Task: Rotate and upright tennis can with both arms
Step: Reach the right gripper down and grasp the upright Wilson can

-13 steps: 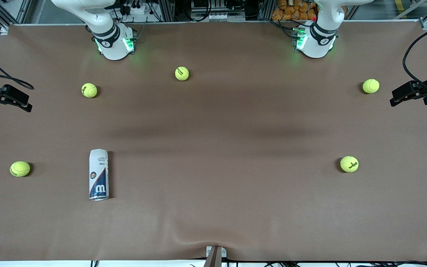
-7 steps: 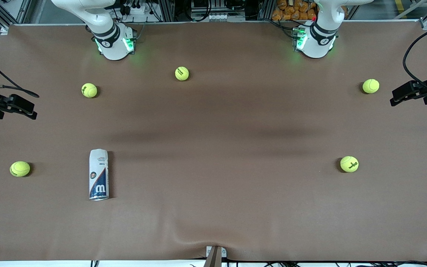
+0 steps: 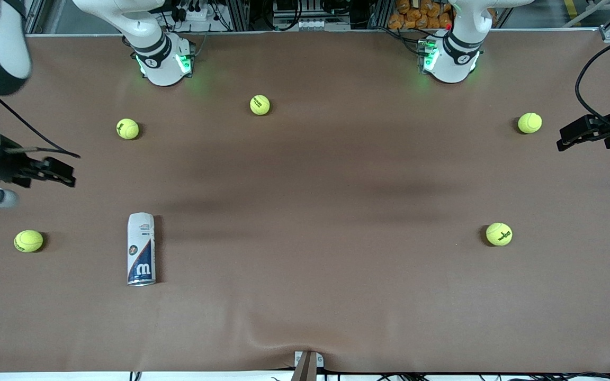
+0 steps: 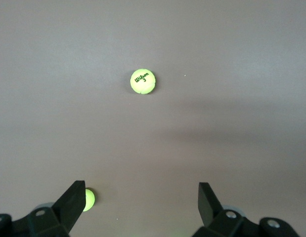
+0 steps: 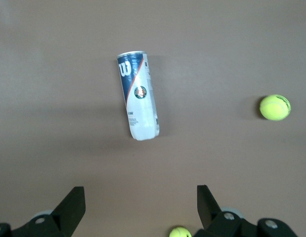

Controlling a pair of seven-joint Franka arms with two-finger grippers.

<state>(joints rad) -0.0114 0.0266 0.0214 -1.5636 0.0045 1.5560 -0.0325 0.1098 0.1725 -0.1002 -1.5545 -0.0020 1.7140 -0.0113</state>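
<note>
The tennis can (image 3: 141, 248) lies on its side on the brown table (image 3: 305, 296), toward the right arm's end, with its silver rim end pointing at the front camera. In the right wrist view the tennis can (image 5: 138, 96) lies apart from my right gripper (image 5: 140, 190), which is open and empty. That right gripper (image 3: 65, 176) hovers over the table edge at the right arm's end. My left gripper (image 3: 563, 142) hangs open and empty over the left arm's end of the table, and the left gripper (image 4: 141, 190) has a tennis ball on the table in view between its fingers.
Several yellow-green tennis balls are scattered about: one (image 3: 28, 241) beside the can at the right arm's end, one (image 3: 127, 128) and one (image 3: 259, 105) close to the bases, one (image 3: 529, 123) and one (image 3: 499, 234) toward the left arm's end.
My right gripper has swung in over the table from its edge, coming closer to the can. The left gripper has barely shifted. The can and balls have not moved.
</note>
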